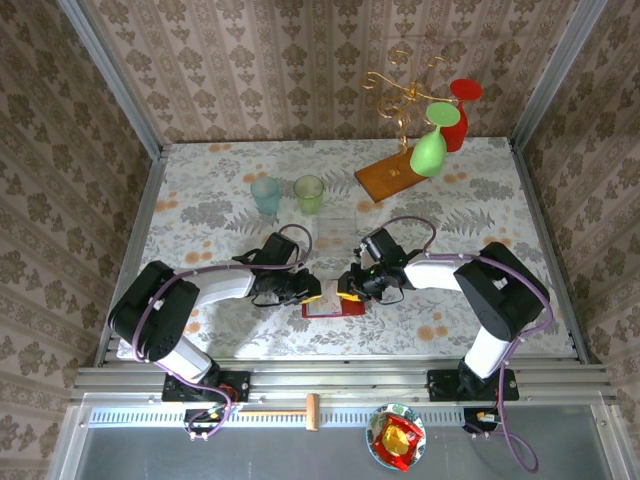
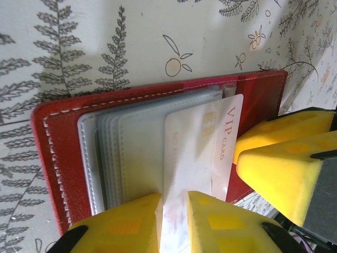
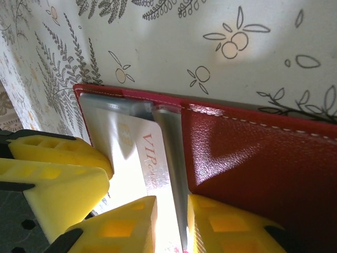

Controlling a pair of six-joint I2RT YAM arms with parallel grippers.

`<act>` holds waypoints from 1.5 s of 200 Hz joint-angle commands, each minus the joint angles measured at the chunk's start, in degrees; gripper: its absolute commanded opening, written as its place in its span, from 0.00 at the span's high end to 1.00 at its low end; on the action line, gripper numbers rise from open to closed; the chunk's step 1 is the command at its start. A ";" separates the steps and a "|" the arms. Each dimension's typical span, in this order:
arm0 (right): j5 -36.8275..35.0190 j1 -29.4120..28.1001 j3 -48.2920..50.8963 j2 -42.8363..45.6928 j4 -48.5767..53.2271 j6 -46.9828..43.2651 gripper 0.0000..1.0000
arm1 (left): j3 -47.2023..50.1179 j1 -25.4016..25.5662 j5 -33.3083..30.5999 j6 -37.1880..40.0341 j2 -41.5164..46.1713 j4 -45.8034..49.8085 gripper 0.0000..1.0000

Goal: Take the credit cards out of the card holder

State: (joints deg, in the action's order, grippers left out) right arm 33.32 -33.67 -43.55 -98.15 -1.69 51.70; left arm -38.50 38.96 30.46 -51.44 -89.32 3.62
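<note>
Left wrist, credit card: a white credit card (image 2: pixel 202 147) printed "VIP" sticks partway out of the clear sleeves (image 2: pixel 131 153). It sits at the centre of the frame, slanting toward the lower edge.
Card holder: the red card holder (image 2: pixel 55 139) lies open and flat on the tabletop (image 2: pixel 105 42). From above it sits low in the middle of the frame, between your two arms.
Left gripper: your left gripper (image 2: pixel 174 204) is narrow, part shut over the card's sleeved part at the bottom of the frame.
Right gripper: your right gripper (image 3: pixel 171 203) is narrow too and is still part open by the holder at its sleeve edge, right beside the card.
Handling: expect the card to be light, stiff and slick. The sleeve is soft and will likely drag along. Hold the card by its bare end and pull straight along the sleeve's opening.
In the way: the two grippers sit just beside each other, so you have little room to swing.
Further off: in the overhead frame, a teal cup (image 1: pixel 266 193) and a green cup (image 1: pixel 309 192) stand upper middle. A wooden board (image 1: pixel 382 180) with a green glass (image 1: pixel 430 150) is upper right. All are well apart from the holder.
</note>
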 commanded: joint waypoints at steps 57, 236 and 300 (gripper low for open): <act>3.57 0.27 0.49 -1.99 -2.18 0.15 0.77 | 1.67 -0.02 -1.25 -0.14 -0.68 1.72 0.79; 7.28 0.18 0.32 -3.62 -4.57 -1.25 0.80 | 1.85 0.00 -1.39 -0.22 -1.25 1.66 0.79; 5.35 0.27 0.23 -2.53 -2.16 -2.55 0.83 | 1.87 0.04 -1.48 -0.32 -1.27 1.76 0.79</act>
State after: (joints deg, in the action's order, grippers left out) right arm 38.89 -33.63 -43.48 -101.12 -5.78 50.94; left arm -38.24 38.96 30.46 -51.44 -89.32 3.16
